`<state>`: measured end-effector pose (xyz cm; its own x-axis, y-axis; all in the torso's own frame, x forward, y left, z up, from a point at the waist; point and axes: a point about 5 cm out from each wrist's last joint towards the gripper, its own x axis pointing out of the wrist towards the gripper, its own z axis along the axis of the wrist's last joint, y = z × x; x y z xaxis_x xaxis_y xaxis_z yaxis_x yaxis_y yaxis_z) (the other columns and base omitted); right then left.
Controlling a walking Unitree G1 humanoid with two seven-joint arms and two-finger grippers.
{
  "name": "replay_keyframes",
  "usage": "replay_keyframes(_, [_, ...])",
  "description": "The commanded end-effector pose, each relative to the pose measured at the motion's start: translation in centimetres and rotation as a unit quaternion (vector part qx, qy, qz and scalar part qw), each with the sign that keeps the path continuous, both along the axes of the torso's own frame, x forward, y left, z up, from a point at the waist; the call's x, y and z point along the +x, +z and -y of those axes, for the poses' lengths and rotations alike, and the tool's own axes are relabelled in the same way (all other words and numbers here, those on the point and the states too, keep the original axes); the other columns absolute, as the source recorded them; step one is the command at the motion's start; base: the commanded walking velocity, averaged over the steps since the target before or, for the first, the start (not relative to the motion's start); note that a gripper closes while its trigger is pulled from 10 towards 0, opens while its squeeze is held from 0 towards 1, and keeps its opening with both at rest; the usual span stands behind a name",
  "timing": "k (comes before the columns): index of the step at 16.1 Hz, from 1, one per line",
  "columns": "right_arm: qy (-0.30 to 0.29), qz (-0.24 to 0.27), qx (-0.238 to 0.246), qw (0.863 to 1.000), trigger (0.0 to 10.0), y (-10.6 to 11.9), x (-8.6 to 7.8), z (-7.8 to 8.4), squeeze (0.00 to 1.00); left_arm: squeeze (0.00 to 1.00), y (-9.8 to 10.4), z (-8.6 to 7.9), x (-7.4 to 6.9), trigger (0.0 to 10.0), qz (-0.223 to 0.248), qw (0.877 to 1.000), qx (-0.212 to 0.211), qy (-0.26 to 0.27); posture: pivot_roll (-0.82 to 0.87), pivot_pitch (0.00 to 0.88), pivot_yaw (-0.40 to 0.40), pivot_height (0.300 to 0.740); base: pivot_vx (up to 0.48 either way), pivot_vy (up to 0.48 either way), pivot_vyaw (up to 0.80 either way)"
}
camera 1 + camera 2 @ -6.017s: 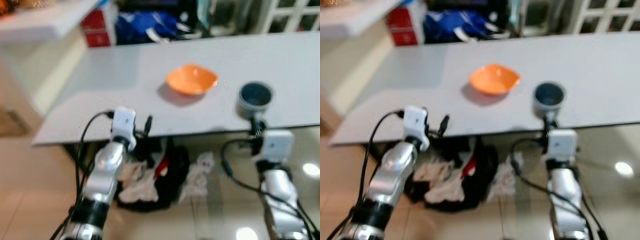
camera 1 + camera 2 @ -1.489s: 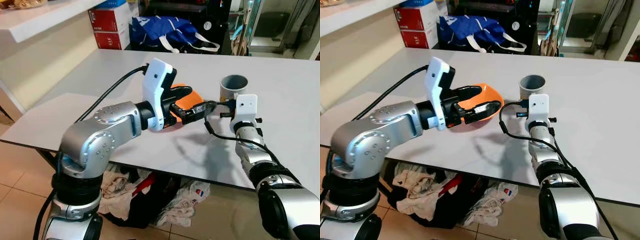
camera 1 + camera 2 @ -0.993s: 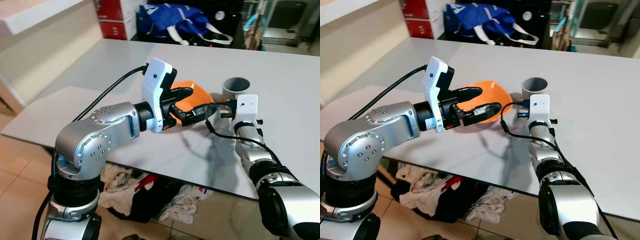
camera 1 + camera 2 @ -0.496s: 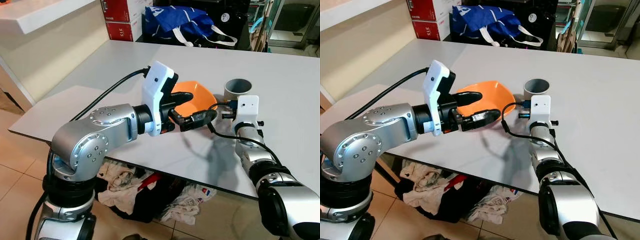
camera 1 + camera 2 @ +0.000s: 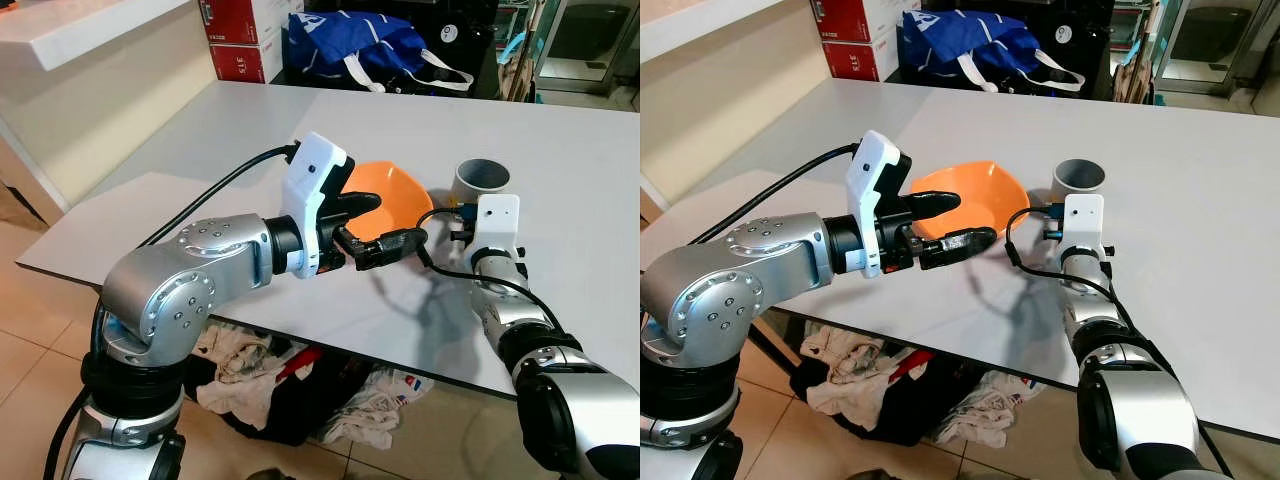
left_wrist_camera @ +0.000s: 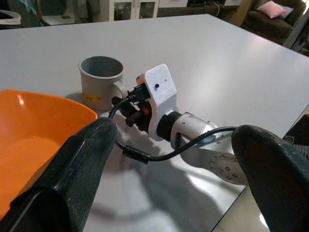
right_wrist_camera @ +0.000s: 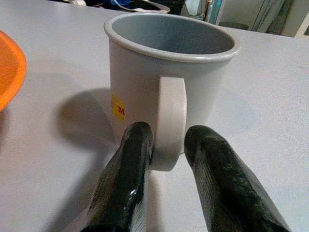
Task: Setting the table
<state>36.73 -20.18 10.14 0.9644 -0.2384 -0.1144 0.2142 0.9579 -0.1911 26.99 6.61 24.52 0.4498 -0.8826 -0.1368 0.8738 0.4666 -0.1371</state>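
The grey mug (image 7: 164, 82) stands upright on the white bench (image 5: 560, 150), mouth up, its handle pointing back at the right tool (image 7: 166, 159), whose two fingers pinch that handle. A small yellow label marks its side. The left tool (image 5: 955, 225) hangs spread near the orange bowl (image 5: 985, 195), just beside the mug.

We see an orange bowl (image 5: 385, 195) and a grey mug (image 7: 164, 77) set out near each other on the white table (image 5: 200, 150).
We find the bowl shallow, squarish with rounded corners, glossy and empty, resting right way up. Just beside it, apart from it, the mug stands upright and empty, with a rolled rim, a small yellow label on its side and a loop handle (image 7: 170, 123).
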Motion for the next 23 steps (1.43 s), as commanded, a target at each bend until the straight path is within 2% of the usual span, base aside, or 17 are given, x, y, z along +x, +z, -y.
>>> replay_keyframes(1, [-0.008, -0.014, 0.005, 1.0, 10.0, -0.7, -0.3, 0.1, 1.0, 0.0, -0.8, -0.5, -0.2, 10.0, 0.012, 1.0, 0.013, 0.002, 0.16, 0.024, 0.116, 0.74, 0.0, 0.0, 0.0])
replay_keyframes(2, [-0.009, -0.015, 0.006, 1.0, 10.0, -0.8, -0.4, 0.1, 1.0, 0.0, -3.0, -1.8, 0.0, 10.0, 0.024, 0.998, 0.039, 0.032, 0.16, 0.025, 0.12, 0.74, 0.0, 0.0, 0.0])
replay_keyframes(3, [-0.01, -0.017, 0.005, 1.0, 10.0, -0.9, -0.5, 0.1, 1.0, 0.0, -6.9, -4.2, 0.3, 10.0, 0.086, 0.984, 0.098, 0.121, 0.16, 0.025, 0.126, 0.74, 0.0, 0.0, 0.0])
replay_keyframes(4, [-0.011, -0.017, 0.005, 1.0, 10.0, -0.9, -0.5, 0.1, 1.0, 0.0, -7.8, -4.9, 0.2, 10.0, 0.089, 0.981, 0.099, 0.142, 0.16, 0.027, 0.126, 0.74, 0.0, 0.0, 0.0])
replay_keyframes(5, [-0.014, -0.018, 0.003, 1.0, 10.0, -1.0, -0.6, 0.3, 1.0, 0.0, -9.7, -6.2, -0.2, 10.0, 0.092, 0.972, 0.106, 0.187, 0.15, 0.029, 0.127, 0.74, 0.0, 0.0, 0.0])
replay_keyframes(6, [-0.015, -0.02, 0.001, 1.0, 10.0, -1.1, -0.6, 0.4, 1.0, 0.0, -11.5, -6.9, -0.9, 10.0, 0.083, 0.967, 0.124, 0.204, 0.15, 0.03, 0.129, 0.74, 0.0, 0.0, 0.0])
replay_keyframes(7, [-0.017, -0.02, -0.005, 1.0, 10.0, -1.1, -0.6, 0.6, 1.0, 0.0, -12.9, -7.0, -2.0, 10.0, 0.102, 0.965, 0.146, 0.193, 0.14, 0.035, 0.134, 0.74, 0.0, 0.0, 0.0])
replay_keyframes(9, [-0.017, -0.017, -0.008, 1.0, 10.0, -1.0, -0.7, 0.6, 1.0, 0.0, -13.6, -6.8, -2.7, 10.0, 0.115, 0.966, 0.148, 0.177, 0.14, 0.036, 0.135, 0.74, 0.0, 0.0, 0.0])
replay_keyframes(11, [-0.018, -0.012, -0.006, 1.0, 10.0, -0.9, -0.7, 0.7, 1.0, 0.0, -14.4, -6.2, -3.7, 10.0, 0.112, 0.976, 0.136, 0.129, 0.14, 0.036, 0.131, 0.74, 0.0, 0.0, 0.0])
replay_keyframes(12, [-0.018, -0.012, -0.005, 1.0, 10.0, -0.9, -0.7, 0.8, 1.0, 0.0, -14.6, -5.8, -3.8, 10.0, 0.113, 0.979, 0.133, 0.106, 0.15, 0.038, 0.13, 0.74, 0.0, 0.0, 0.0])
replay_keyframes(14, [-0.018, -0.011, -0.003, 1.0, 10.0, -0.9, -0.6, 0.6, 1.0, 0.0, -14.2, -5.2, -3.3, 10.0, 0.134, 0.978, 0.125, 0.099, 0.14, 0.037, 0.134, 0.74, 0.0, 0.0, 0.0])
replay_keyframes(17, [-0.018, -0.007, 0.004, 1.0, 10.0, -0.8, -0.6, 0.5, 1.0, 0.0, -12.6, -4.8, -1.9, 10.0, 0.164, 0.974, 0.105, 0.114, 0.15, 0.039, 0.13, 0.74, 0.0, 0.0, 0.0])
replay_keyframes(19, [-0.014, -0.01, 0.01, 1.0, 10.0, -1.1, -0.7, 0.4, 1.0, 0.0, -11.8, -5.1, -1.1, 10.0, 0.161, 0.973, 0.097, 0.137, 0.15, 0.038, 0.124, 0.74, 0.0, 0.0, 0.0])
replay_keyframes(23, [-0.012, -0.01, -0.003, 1.0, 10.0, -1.4, -1.1, 0.7, 1.0, 0.0, -11.7, -5.1, -0.7, 10.0, 0.157, 0.973, 0.093, 0.143, 0.13, 0.025, 0.115, 0.74, 0.0, 0.0, 0.0])
